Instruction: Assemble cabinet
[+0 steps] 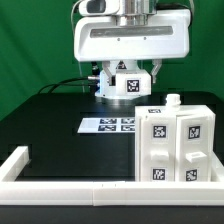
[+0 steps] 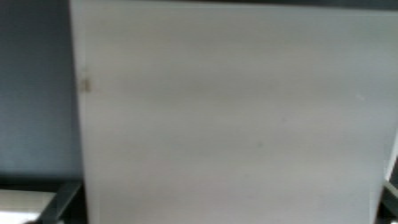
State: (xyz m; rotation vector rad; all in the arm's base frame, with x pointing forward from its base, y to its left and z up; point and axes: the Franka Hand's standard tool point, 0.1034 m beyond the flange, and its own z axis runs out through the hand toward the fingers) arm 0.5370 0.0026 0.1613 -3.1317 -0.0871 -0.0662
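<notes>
Cabinet point(image 1: 175, 145) (arm point(image 1: 132, 10) high, behind)

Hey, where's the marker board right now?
In the exterior view the marker board lies flat on the black table near the middle, just to the exterior view's left of the cabinet.

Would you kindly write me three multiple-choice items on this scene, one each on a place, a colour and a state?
1. Where does the marker board lie?
A flat on the table
B on the white rail
C against the robot base

2. What colour is the table?
A white
B black
C green

3. How is the large white cabinet part?
A standing on the table
B held up under the gripper
C stacked on other parts

Key: 1 A, it lies flat, to the exterior view's left of the cabinet blocks; 2 B, its top is black; 3 A, it stands on the table.
</notes>
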